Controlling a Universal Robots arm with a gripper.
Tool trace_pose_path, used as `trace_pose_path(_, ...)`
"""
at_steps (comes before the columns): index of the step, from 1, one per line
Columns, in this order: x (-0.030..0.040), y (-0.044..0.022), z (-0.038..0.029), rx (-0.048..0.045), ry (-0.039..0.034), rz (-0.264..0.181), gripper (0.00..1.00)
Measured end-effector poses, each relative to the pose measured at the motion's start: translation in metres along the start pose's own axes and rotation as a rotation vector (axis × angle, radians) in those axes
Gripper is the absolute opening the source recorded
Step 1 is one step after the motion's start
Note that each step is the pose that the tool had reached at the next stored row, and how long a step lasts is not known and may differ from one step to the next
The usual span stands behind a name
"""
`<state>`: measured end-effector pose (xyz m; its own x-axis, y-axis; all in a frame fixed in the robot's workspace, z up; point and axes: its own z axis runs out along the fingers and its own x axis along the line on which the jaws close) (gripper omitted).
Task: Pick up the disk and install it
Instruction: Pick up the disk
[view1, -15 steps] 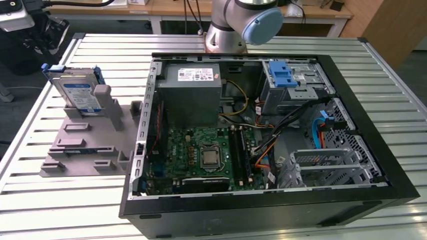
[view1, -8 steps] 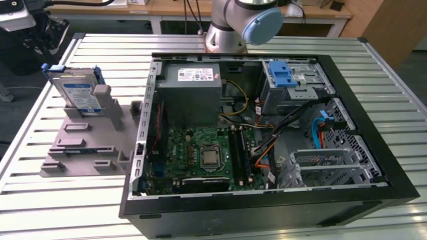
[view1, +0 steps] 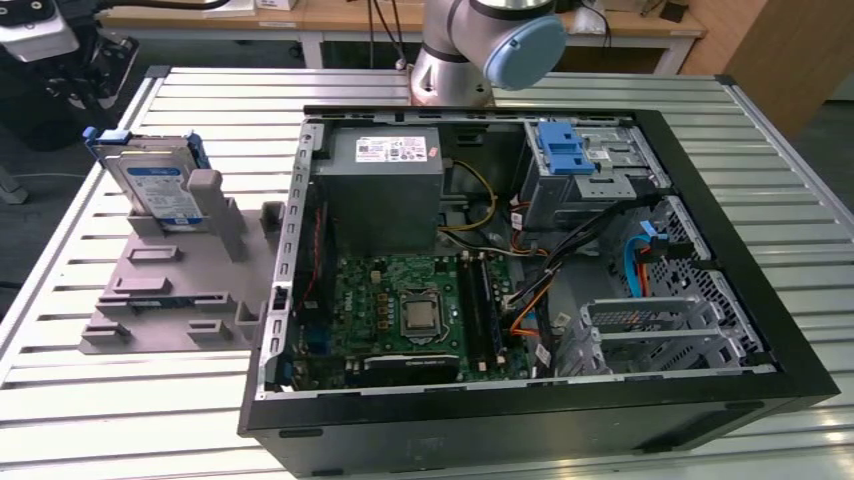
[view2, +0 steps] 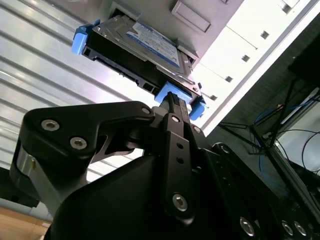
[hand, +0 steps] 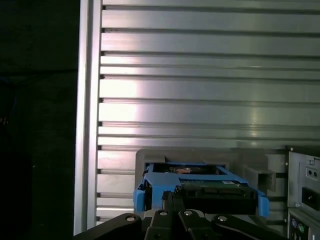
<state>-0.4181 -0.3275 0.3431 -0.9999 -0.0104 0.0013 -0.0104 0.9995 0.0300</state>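
standing upright in a grey holder (view1: 174, 290) on the slatted table (view1: 80, 400), the disk (view1: 154, 185) sits at the exterior view's left of the open computer case (view1: 534, 420), gripper (view2: 172, 100) (hand: 171, 196) right at its blue frame (hand: 141, 196) in both wrist views, jaws shut on nothing

You see bright, even light; glare streaks the table (hand: 200, 65) in the first wrist view, with darkness beside it.

Open black metal computer tower (view1: 534, 420) on a slatted aluminium table (view1: 781, 130).
Inside: grey power-supply box (view1: 387, 190) at 11 o'clock, green motherboard (view1: 400, 310) at 7, blue plastic latch (view1: 565, 148) at 1; grey moulded plastic holder (view1: 174, 290) at the tower's 9 o'clock.
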Motion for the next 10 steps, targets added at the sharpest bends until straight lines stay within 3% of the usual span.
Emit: trace_pose_path(10, 0.0000, 0.0000, 0.0000, 0.0001, 0.0022, -0.072, 0.11)
